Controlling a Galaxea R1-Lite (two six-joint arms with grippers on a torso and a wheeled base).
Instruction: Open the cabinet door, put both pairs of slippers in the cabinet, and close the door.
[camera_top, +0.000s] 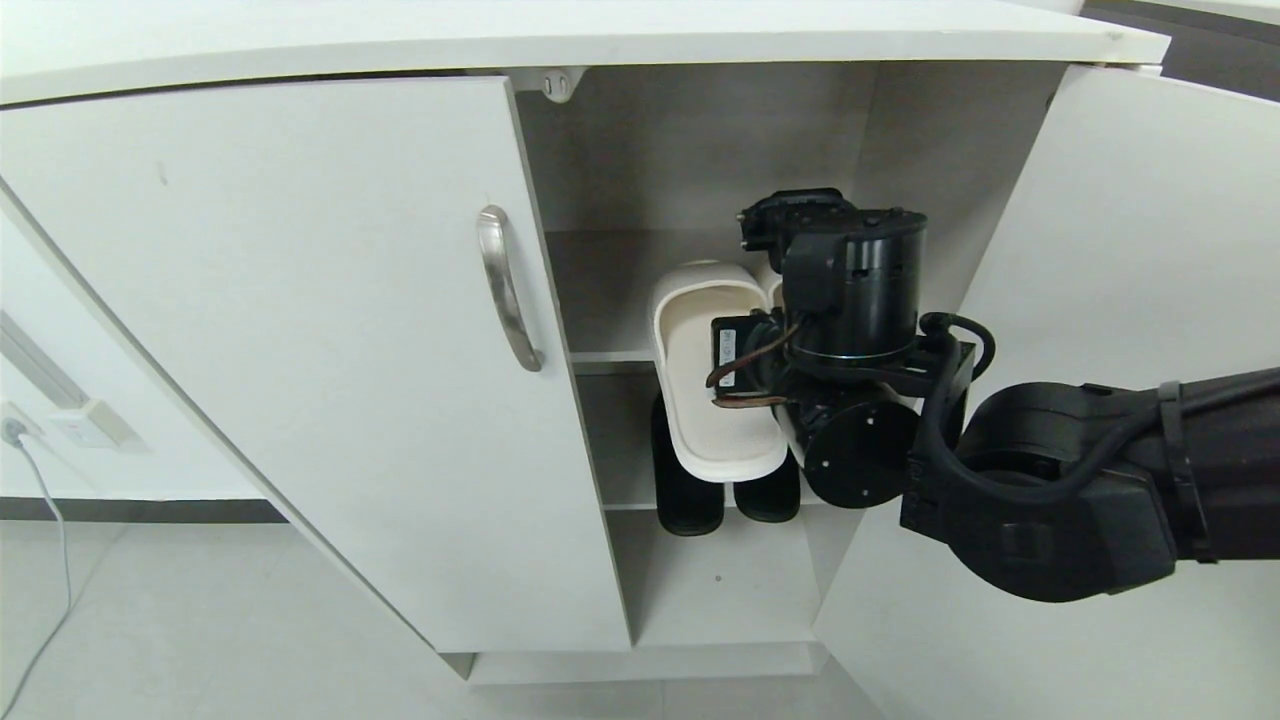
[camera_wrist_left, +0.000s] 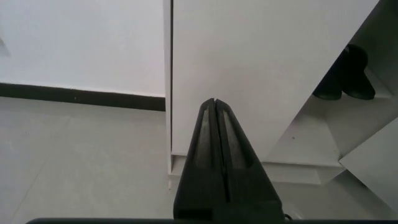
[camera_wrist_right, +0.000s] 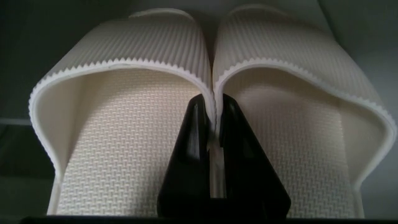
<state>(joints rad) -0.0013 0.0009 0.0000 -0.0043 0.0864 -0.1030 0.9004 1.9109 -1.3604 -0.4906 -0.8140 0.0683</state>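
Gripper tight on white slippers

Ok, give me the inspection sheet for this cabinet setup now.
Surface: upper shelf and lower shelf, white; floor grey.
Job's things: cabinet with right door open, left door looks shut. White slippers at the upper shelf, heels out past its edge. Black slippers on the lower shelf.
Clutter: nothing seen.
Grippers: right gripper shut on the white slippers' inner edges. Left gripper shut, holding nothing, low before the left door.
Cables: grey cable from a wall socket, left of the cabinet.
Surroundings: white wall, dark skirting.
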